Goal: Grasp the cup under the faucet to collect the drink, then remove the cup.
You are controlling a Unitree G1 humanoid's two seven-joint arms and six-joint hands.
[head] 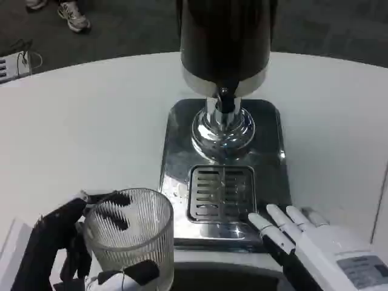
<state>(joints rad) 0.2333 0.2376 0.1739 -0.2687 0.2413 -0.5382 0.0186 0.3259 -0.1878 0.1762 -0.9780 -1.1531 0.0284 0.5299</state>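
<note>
A clear ribbed glass cup (130, 233) is held in the air at the lower left, left of the dispenser's base, with my left hand (66, 242) wrapped around it, dark fingers on both sides. The drink dispenser has a dark tank (224, 42), a small black faucet (225, 100) and a chrome base (273, 157) with a slotted drip grille (221, 193). Nothing stands on the grille. My right hand (303, 236) is at the lower right, fingers stretched out and apart, tips above the base's front right corner, holding nothing.
The white round table (91, 121) spreads to both sides of the dispenser. Beyond its far edge is dark carpet with a person's shoes (73, 15) at the top left and a white object with a cable (15, 63) at the left edge.
</note>
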